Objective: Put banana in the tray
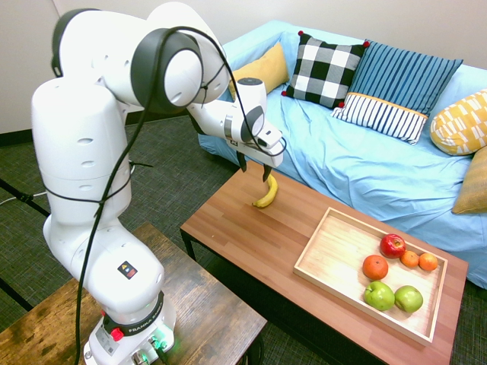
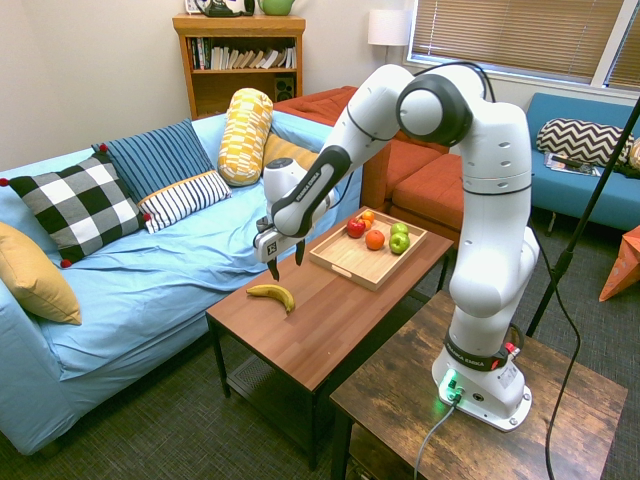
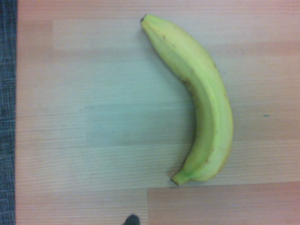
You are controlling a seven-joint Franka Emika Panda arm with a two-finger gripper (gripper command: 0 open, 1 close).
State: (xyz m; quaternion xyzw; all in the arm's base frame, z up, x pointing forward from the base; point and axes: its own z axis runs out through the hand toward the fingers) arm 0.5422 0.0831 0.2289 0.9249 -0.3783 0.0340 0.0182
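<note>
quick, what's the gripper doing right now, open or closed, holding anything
Gripper: open, holding nothing, hovering above the banana lying on the table.

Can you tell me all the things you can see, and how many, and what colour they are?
banana: one, yellow, lying on the table's sofa-side end, away from the tray
tray: one, light wood, on the table's other end
apples: one red, two green, in the tray
oranges: three, one bigger, in the tray
table: one, reddish-brown, in front of the sofa
sofa: one, light blue cover
cushions: one checked black and white, one blue-striped, some yellow
bookshelf: one, wooden, against the wall
robot arm: one, white; gripper just above the banana, jaws open
</note>
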